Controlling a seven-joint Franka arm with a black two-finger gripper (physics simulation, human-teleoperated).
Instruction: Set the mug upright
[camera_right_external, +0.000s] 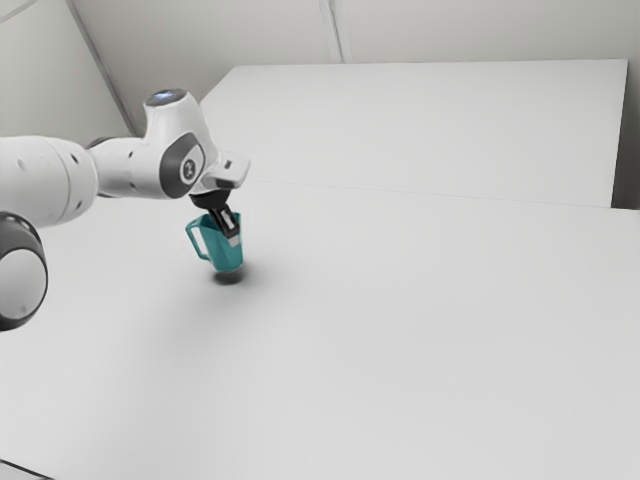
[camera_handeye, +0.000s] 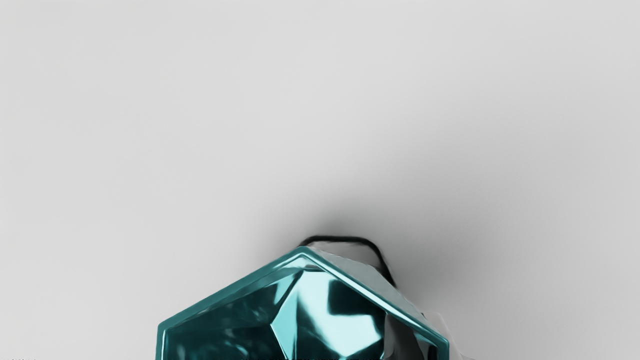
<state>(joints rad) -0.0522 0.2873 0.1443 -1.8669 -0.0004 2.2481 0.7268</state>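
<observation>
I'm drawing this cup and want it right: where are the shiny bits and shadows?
Exterior view: a small dark shadow on the table just below the mug, with softer grey around it. Wrist view: pale, shiny patches inside the mug, and a soft grey shadow on the table outside its rim.

Table (camera_right_external: 400, 350): pale, smooth top. Dark shadow (camera_right_external: 229, 279) noted beneath the teal mug (camera_right_external: 226, 256), inside the edges; contact unconfirmed.

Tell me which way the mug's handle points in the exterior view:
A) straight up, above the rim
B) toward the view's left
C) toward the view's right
B: the handle sticks out from the body of the teal mug on the side toward the exterior view's left.
</observation>
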